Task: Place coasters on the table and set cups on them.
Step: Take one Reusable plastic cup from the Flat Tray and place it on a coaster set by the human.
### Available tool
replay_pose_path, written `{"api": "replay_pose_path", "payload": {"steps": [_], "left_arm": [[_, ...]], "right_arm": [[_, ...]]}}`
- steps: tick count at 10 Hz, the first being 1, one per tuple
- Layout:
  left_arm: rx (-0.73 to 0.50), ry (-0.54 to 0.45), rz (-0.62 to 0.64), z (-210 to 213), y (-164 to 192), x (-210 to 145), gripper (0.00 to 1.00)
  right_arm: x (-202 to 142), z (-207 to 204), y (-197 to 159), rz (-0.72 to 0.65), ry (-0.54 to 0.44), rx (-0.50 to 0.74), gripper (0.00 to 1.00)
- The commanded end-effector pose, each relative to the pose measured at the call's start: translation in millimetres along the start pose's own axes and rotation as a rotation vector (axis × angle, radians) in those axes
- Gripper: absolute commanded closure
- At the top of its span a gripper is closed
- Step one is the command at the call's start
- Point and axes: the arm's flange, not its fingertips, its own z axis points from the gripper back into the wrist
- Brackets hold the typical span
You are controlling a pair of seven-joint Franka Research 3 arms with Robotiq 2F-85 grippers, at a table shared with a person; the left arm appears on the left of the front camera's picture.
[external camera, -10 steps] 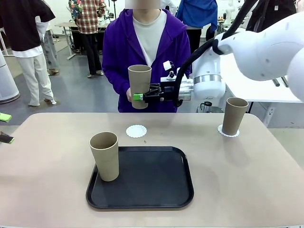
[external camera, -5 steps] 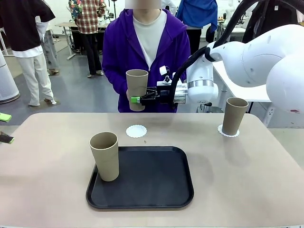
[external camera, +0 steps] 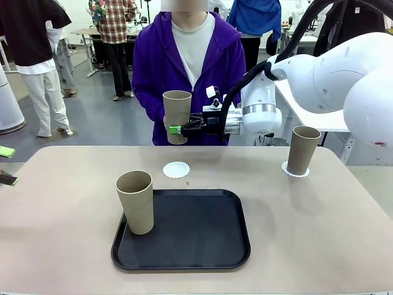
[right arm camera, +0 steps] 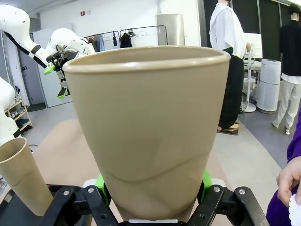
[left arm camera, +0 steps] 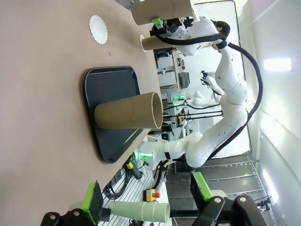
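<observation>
Table (external camera: 61, 246) of beige-tan carries a black tray (external camera: 184, 246). The first cup (external camera: 136, 201) stands upright on the tray's left side. The second cup (external camera: 304, 150) stands on a used coaster (external camera: 295, 170) well right of the tray's far edge. The third cup (external camera: 177, 117) hangs in the air beyond the tray, the right gripper (external camera: 178, 129) clamped across its lower half. A bare coaster (external camera: 176, 169) lies just beyond the tray's far edge. Far left of the tray, the left gripper (left arm camera: 146, 195) is spread wide, holding nothing.
</observation>
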Motion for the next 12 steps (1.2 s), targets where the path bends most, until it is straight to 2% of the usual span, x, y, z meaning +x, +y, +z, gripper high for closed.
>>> {"api": "replay_pose_path", "payload": {"steps": [1, 3, 4, 5, 10, 12], "left_arm": [[-0.011, -0.01, -0.004, 1, -2, 0, 0.0], [-0.011, -0.01, -0.004, 1, -2, 0, 0.0], [-0.011, -0.01, -0.004, 1, -2, 0, 0.0], [-0.011, -0.01, -0.004, 1, -2, 0, 0.0], [-0.011, -0.01, -0.004, 1, -2, 0, 0.0], [-0.011, -0.01, -0.004, 1, -2, 0, 0.0]], "right_arm": [[-6, 1, 13, 0.026, -0.002, 0.045, 0.19], [3, 6, 41, 0.031, 0.041, 0.067, 0.19], [25, 19, 60, 0.039, 0.038, 0.085, 0.19], [-58, -14, -3, 0.049, 0.029, 0.092, 0.19], [-99, -18, -24, 0.03, 0.038, 0.084, 0.19], [-100, -22, -24, 0.031, 0.034, 0.088, 0.19]]}}
